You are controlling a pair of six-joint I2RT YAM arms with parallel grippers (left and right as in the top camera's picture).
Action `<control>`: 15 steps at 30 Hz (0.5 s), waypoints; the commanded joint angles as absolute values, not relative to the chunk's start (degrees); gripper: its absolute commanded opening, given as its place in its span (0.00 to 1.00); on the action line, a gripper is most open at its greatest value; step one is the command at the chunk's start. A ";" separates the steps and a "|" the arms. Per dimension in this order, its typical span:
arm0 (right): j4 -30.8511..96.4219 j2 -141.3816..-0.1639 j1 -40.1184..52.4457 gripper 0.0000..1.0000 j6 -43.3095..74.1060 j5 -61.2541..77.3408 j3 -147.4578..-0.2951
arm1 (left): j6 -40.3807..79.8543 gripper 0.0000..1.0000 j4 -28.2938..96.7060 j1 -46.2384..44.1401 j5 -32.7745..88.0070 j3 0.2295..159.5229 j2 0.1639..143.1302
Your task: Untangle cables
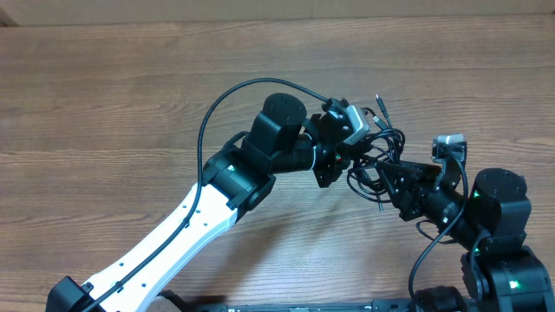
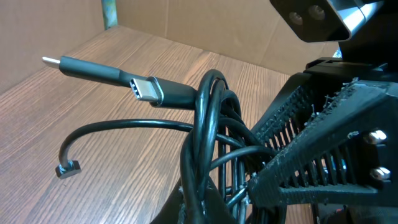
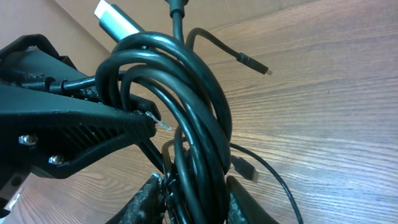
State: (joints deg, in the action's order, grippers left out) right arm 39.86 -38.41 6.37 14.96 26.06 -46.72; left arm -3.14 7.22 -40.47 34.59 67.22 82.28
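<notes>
The cables [image 1: 377,156] are a tangled black coil hanging between both grippers above the wooden table [image 1: 130,104]. In the left wrist view the coil [image 2: 208,137] rises from my left gripper [image 2: 208,211], which is shut on its strands; a long plug with a metal collar [image 2: 146,89] sticks out to the left. In the right wrist view the coil [image 3: 193,106] fills the gap of my right gripper [image 3: 199,202], whose fingers are still closing on it from both sides. My left gripper [image 1: 360,156] and right gripper [image 1: 381,178] nearly touch.
The right gripper's ribbed fingers [image 2: 311,155] crowd the left wrist view, and the left gripper's fingers [image 3: 87,134] fill the left of the right wrist view. A loose strand ends in a small plug [image 2: 67,168] over the table. A cardboard wall [image 2: 205,25] stands behind.
</notes>
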 commanded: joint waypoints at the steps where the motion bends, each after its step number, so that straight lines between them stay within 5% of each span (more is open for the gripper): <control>1: 39.59 -38.02 6.26 0.25 14.74 25.56 -48.07 | -1.67 0.04 6.57 -40.42 35.88 68.10 80.82; 15: 39.79 -38.02 6.26 0.13 14.74 25.56 -48.07 | 3.86 0.04 6.59 -40.42 28.73 68.10 80.82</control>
State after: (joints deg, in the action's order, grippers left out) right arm 39.88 -38.41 6.37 14.96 25.98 -46.72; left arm -0.21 7.27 -40.51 32.60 67.22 82.28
